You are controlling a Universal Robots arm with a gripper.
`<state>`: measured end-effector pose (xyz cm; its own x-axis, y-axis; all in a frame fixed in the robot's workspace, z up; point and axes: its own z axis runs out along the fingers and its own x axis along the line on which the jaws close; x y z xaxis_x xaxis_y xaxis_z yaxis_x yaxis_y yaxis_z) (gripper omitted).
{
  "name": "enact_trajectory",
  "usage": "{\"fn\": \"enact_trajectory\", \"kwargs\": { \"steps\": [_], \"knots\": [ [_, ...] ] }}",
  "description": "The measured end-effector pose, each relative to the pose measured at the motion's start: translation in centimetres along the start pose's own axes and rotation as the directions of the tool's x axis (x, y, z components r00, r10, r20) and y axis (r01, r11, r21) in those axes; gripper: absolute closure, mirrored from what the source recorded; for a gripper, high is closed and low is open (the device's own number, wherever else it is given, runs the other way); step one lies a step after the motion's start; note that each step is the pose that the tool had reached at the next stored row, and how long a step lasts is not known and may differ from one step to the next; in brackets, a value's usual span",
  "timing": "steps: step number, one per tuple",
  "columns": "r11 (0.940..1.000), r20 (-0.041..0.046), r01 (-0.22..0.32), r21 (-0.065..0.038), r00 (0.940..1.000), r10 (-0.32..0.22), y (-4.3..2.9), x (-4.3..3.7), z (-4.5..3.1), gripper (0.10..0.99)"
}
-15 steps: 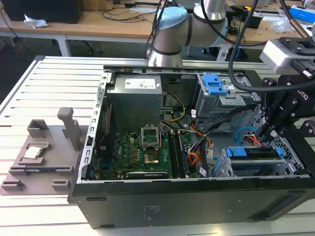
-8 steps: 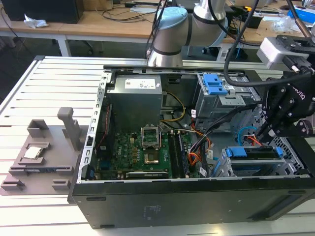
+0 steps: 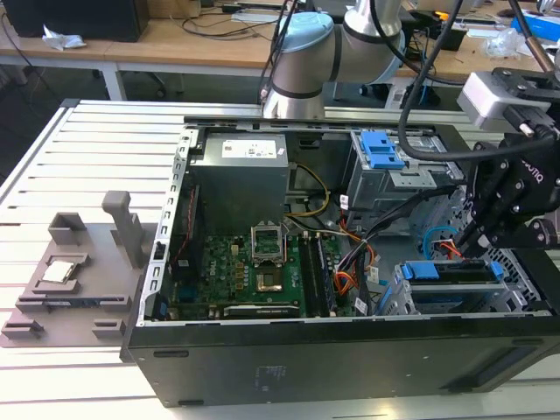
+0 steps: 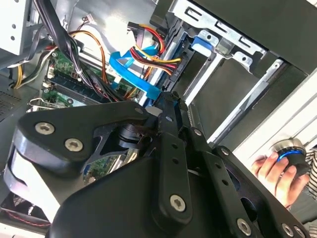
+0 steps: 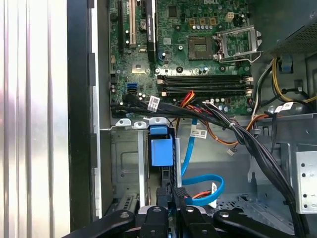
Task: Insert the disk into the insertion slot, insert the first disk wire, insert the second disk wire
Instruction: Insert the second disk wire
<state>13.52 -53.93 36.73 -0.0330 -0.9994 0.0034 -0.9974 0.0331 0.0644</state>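
Sitting under hand [image 3: 477, 241]: disk [image 3: 455, 273]

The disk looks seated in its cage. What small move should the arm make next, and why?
Probably a slight advance of the pincer toward the end of the disk: the disk sits in the insertion slot, the pincer hovers just off it, and the blue cable loops alongside.

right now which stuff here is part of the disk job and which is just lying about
Part of the job:
- disk, seated in the insertion slot
- flat blue wire
- pincer, at the disk's end

Just lying about:
- grey fixture block outside the case
- motherboard
- power supply
- a hand on a knob
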Motion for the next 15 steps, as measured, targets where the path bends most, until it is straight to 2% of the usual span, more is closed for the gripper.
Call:
{"fn": "enact_trajectory", "kwargs": {
  "steps": [2, 7, 15],
  "knots": [
    [1.0000, 0.0062, 0.000, 0.000, 1.0000, 0.000, -0.02, 0.02, 0.36, 0.925],
    [1.0000, 0.0149, 0.001, 0.000, 0.9999, -0.001, -0.08, 0.01, 1.39, 0.925],
    [1.0000, 0.0213, 0.001, -0.001, 0.9998, -0.001, -0.14, 0.01, 2.26, 0.925]
  ]
}}
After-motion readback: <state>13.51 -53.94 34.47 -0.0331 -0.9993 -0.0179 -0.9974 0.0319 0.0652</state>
